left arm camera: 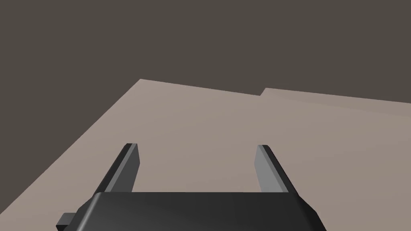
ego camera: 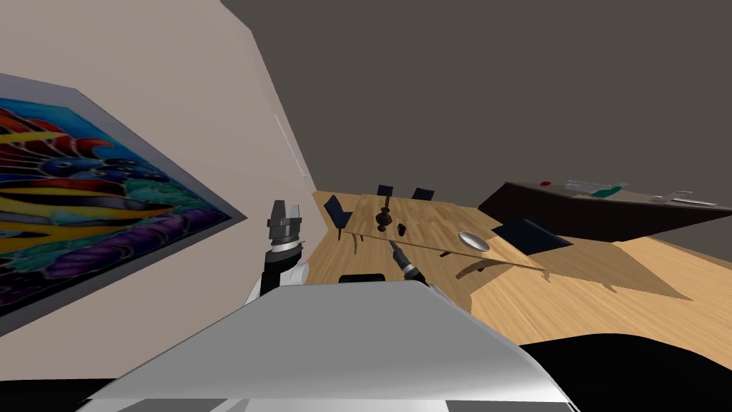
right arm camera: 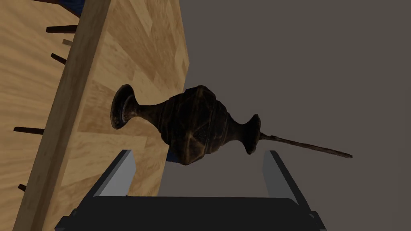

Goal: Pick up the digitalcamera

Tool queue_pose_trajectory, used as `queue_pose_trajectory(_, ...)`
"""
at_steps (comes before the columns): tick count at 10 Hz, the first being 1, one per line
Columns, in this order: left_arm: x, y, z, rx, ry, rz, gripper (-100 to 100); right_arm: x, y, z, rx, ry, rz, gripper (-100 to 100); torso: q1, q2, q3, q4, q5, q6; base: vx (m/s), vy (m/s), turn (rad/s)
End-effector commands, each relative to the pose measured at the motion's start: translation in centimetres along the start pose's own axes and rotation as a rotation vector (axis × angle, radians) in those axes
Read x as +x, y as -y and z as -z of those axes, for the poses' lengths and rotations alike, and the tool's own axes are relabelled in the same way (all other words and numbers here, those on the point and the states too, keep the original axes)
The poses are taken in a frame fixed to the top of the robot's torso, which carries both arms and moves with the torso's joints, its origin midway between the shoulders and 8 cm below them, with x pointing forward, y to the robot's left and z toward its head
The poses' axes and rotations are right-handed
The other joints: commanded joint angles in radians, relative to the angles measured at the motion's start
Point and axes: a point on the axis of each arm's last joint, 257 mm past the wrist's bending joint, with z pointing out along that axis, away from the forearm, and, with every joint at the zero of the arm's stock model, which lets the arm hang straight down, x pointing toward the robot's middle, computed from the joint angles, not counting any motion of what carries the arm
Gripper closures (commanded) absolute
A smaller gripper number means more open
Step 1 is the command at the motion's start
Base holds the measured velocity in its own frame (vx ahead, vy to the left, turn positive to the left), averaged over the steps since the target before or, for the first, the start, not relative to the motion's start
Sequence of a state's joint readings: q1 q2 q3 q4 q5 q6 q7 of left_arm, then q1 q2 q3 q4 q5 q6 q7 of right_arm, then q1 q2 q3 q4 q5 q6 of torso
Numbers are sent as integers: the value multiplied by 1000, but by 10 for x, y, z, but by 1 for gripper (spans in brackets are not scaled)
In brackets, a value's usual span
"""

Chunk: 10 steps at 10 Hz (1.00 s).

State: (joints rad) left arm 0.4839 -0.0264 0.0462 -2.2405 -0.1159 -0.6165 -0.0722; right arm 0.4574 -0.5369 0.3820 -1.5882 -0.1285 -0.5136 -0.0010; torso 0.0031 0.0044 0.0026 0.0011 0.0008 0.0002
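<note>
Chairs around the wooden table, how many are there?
4. Two dark blue chairs at the far side of the light wooden table, one at its left end, one by its right end. Others may be hidden nearer me.

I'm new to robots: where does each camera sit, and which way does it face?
Head view: on the head, looking forward at the wooden table and dark vase; left end effector and right end effector show.
Left wrist view: on the left hand, raised beside the wall; its own end effector shows, open.
Right wrist view: on the right hand, aimed at the vase; its own end effector shows, open.
Shared by head and right wrist views: vase and table.
</note>
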Motion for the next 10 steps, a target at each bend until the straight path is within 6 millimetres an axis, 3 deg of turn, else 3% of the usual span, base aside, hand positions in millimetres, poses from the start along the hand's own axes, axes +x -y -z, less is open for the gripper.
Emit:
queue_pose_trajectory(1, 0, 0, 0, 0, 0, 0, 0, 11, 35, 17, 88, -50, 28, -100, 0, 0, 0, 0, 0, 0, -69, 104, 235)
queue_pose_trajectory(2, 0, 0, 0, 0, 0, 0, 0, 9, 48, 23, 118, -47, 30, -100, 2, 0, 0, 0, 0, 0, -41, 84, 71)
queue_pose_trajectory(3, 0, 0, 0, 0, 0, 0, 0, 12, 74, 38, 183, -78, 52, -100, 1, -1, 0, 0, 0, 0, -27, 95, 144)
queue_pose_trajectory(4, 0, 0, 0, 0, 0, 0, 0, 11, 78, 41, 193, -77, 53, -100, 2, -2, -1, 0, 0, 0, -16, 71, 63)
queue_pose_trajectory(5, 0, 0, 0, 0, 0, 0, 0, 13, 99, 55, 248, -109, 74, -100, 0, -3, -1, 0, 0, 0, -33, 84, 160)
queue_pose_trajectory(10, 0, 0, 0, 0, 0, 0, 0, 3, 161, 104, 417, -158, 130, -100, 1, -4, -2, -1, 0, 0, -9, 80, 118)
